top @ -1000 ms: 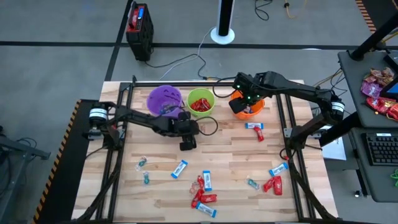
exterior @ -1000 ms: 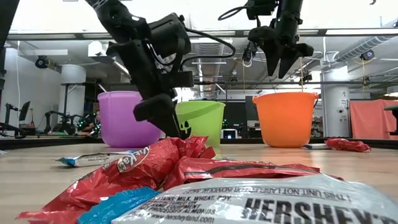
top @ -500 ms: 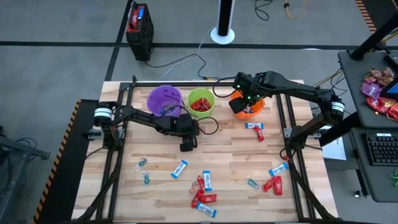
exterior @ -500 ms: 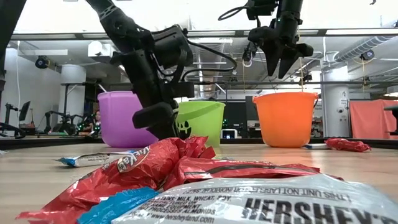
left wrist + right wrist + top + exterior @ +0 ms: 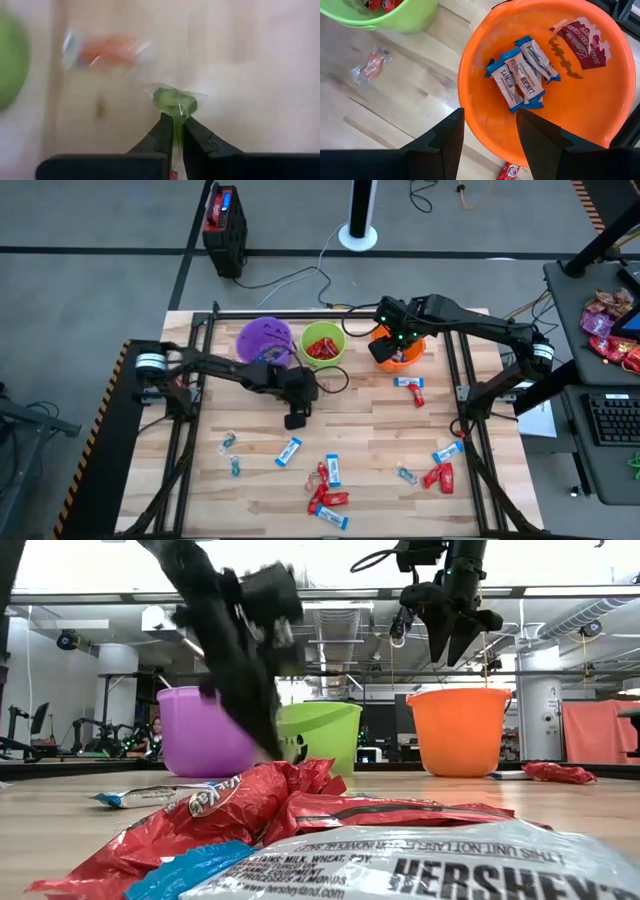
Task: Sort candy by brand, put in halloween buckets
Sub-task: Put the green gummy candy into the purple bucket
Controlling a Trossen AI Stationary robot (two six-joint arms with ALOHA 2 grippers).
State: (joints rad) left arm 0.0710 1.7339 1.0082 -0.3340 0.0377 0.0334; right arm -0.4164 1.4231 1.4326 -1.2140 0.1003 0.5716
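Left wrist view: left gripper [image 5: 176, 131] pinched a clear-wrapped green candy [image 5: 174, 101] over the table [image 5: 250, 75] | right gripper [image 5: 487, 135] fingers spread above orange bucket [image 5: 590, 100] holding blue-and-white bars [image 5: 520, 75] | red candies [image 5: 320, 348] in green bucket [image 5: 338, 332].

A grey floor [image 5: 90, 290] crossed by dark lines is surrounding the wooden table [image 5: 360, 425]. At twelve o'clock a white round pedestal base [image 5: 357, 232] is standing; at eleven, a black case with a red top [image 5: 224, 228]. At three o'clock a dark side desk [image 5: 600, 370] is carrying a keyboard [image 5: 612, 420]. In the low view, ceiling strip lights [image 5: 560, 590] are glowing over white columns [image 5: 118, 690].
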